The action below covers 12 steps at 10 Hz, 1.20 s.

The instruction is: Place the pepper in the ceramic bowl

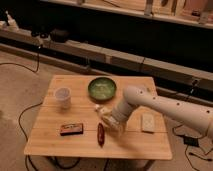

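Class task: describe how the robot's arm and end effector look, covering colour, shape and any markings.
The arm is a thick white tube with a rounded joint carrying a few small dark dots. No cables show on it. The end effector, over the table beside the pepper, is pale and blocky.

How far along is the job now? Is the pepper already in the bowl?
Done: nothing yet. The pepper lies on the table near its front edge, not in the bowl. In hand: the gripper hangs low, just behind the pepper. Left: grasp the pepper, carry it back to the bowl and release it.
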Motion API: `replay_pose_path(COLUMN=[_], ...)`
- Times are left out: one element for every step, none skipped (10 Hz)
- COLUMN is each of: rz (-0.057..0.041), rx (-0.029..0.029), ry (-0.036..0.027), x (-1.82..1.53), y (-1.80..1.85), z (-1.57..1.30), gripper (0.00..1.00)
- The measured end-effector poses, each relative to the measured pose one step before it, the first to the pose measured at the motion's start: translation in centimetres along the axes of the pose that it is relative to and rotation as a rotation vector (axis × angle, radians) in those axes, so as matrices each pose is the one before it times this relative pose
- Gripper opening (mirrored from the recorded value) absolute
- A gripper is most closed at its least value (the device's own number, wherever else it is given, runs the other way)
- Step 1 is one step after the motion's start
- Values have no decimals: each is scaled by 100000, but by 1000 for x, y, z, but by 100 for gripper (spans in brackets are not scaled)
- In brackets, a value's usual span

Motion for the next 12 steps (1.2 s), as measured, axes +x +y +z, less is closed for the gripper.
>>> replay_pose_path(rz=[1904, 924, 68, -417, -1312, -1450, -1153, -1008, -552, -223, -477, -409], rx=[1493, 714, 52, -658, -2729, -2836, -2075, -1967, -1583, -655, -1053, -791], ry=[-2540, -2160, -2094, -2081, -2743, -1791, -850, -500, -264, -126, -422, -524], x=[77, -65, -155, -228, -450, -296, -122, 13, 198, 136, 220, 51], y=[205, 52, -19, 4, 114, 15, -170, -250, -225, -192, -412, -151], z=[460, 604, 765, 838, 1251, 1184, 875, 846, 701, 338, 594, 263], gripper=[80, 80, 80, 80, 80, 80, 80, 80, 80, 80, 76, 68])
